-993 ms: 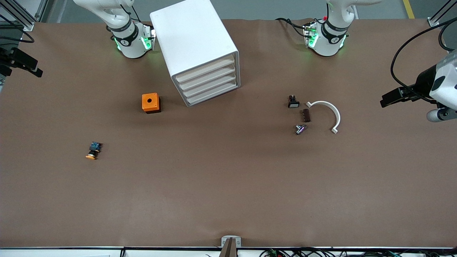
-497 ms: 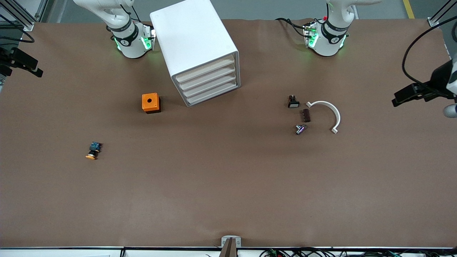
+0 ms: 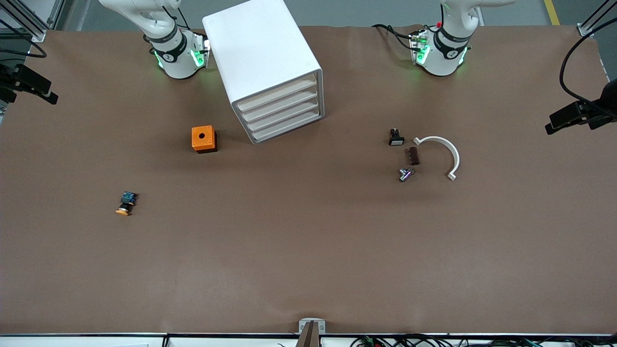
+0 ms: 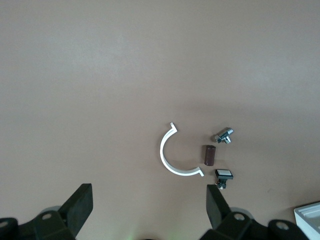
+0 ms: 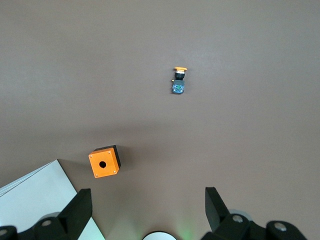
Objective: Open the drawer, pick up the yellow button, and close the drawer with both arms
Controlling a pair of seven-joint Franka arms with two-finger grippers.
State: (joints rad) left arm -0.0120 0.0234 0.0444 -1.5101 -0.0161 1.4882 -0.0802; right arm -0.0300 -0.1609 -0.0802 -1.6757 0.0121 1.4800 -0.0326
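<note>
The white cabinet [image 3: 260, 48] stands between the two arm bases, and its top drawer [image 3: 277, 94] is pushed in flush like the three below it. The button [image 3: 126, 203], orange cap on a blue-black body, lies on the bare table toward the right arm's end, nearer the front camera than the orange box [image 3: 203, 138]; the right wrist view shows the button [image 5: 178, 82] too. My left gripper [image 3: 561, 120] hangs open and empty over the table edge at the left arm's end [image 4: 149, 200]. My right gripper [image 3: 46, 94] hangs open and empty over the right arm's end [image 5: 149, 201].
Toward the left arm's end lie a white curved clamp [image 3: 446, 152], a brown block [image 3: 413, 155], a black part with a white face [image 3: 395, 138] and a metal fitting [image 3: 406, 174]. The brown mat covers the whole table.
My left gripper has drawn back toward the left arm's end of the table, and most of its white wrist has left the front view. The right arm and all objects stay put.
</note>
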